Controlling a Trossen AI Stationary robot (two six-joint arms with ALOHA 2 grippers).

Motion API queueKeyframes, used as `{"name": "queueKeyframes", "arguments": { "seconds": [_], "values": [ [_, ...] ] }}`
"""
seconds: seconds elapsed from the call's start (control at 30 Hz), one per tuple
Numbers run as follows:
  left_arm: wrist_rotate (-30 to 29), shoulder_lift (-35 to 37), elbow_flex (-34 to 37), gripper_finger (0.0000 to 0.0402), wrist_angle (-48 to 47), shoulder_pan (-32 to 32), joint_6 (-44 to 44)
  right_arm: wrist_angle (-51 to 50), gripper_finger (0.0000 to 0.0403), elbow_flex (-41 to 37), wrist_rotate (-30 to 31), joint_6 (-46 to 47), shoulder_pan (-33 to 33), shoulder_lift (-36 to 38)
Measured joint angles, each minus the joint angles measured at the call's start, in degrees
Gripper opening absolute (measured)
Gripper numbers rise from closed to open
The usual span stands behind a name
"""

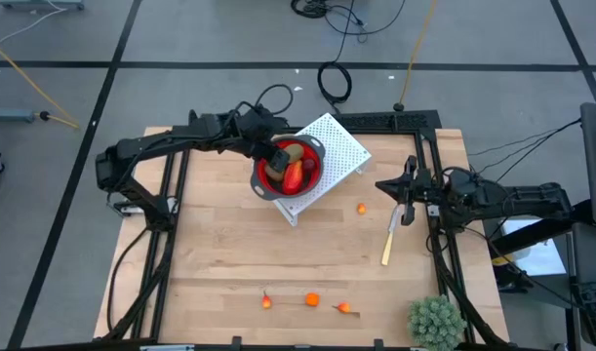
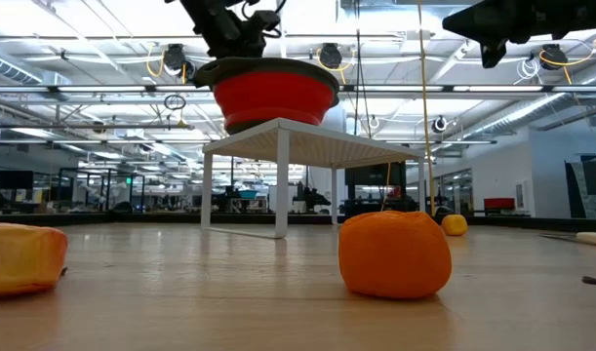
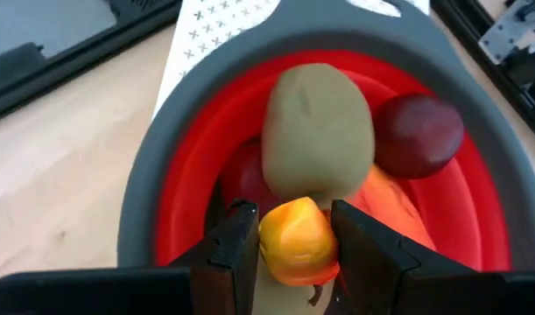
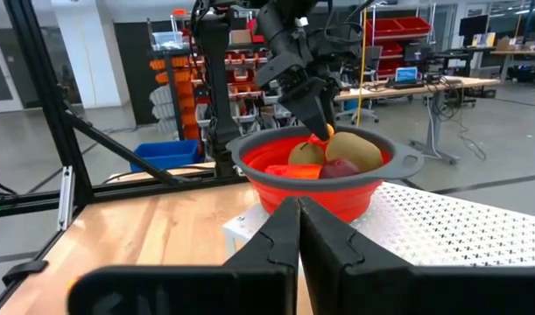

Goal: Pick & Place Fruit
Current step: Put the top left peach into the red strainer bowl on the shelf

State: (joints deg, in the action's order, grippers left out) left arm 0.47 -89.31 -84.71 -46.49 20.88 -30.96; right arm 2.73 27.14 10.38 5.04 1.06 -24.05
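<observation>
The left claw [image 3: 289, 254] is clamping a small yellow-orange fruit [image 3: 295, 238] between its fingers, hovering directly over the red bowl [image 3: 188, 175]. Just beyond its tips, an olive oval [image 3: 318, 131] and a dark red ball [image 3: 418, 136] are lying in the bowl. The fruit is looking light and smooth, likely slippery; gripping across its middle is suiting it. Well away, the right claw [image 1: 407, 190] is waiting, fingers together.
</observation>
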Motion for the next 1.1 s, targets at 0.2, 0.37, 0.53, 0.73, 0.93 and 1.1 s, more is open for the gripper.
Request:
{"name": "queueKeyframes", "arguments": {
  "seconds": [0.2, 0.37, 0.53, 0.73, 0.93, 1.1],
  "values": [
    [-0.5, 0.0, 0.0, 0.0131, -0.2, 0.0, -3.1, 0.0, 0.0000, 0.0, 0.0, 0.3, 0.0, 0.0],
    [-0.5, 0.0, 0.0, 0.0131, -0.1, 0.0, -3.5, 0.0, 0.0000, 0.0, 0.0, 0.3, 0.0, 0.0],
    [-0.5, 0.0, 0.0, 0.0132, 0.0, 0.0, -1.1, 0.0, 0.0000, 0.0, 0.0, 0.3, 0.0, 0.0],
    [-0.6, 0.0, 0.0, 0.0150, 0.0, 0.0, -0.2, 0.0, 0.0000, 0.0, 0.0, 0.3, 0.0, 0.0],
    [-0.6, 0.0, 0.0, 0.0209, 0.0, 0.0, 2.4, 0.0, 0.0000, 0.0, 0.0, 0.3, 0.0, 0.0],
    [-0.4, 0.6, 0.0, 0.0249, 0.0, 0.3, 2.2, 0.0, 0.0000, 0.0, 0.0, 0.3, 0.0, 0.0]
  ]
}}
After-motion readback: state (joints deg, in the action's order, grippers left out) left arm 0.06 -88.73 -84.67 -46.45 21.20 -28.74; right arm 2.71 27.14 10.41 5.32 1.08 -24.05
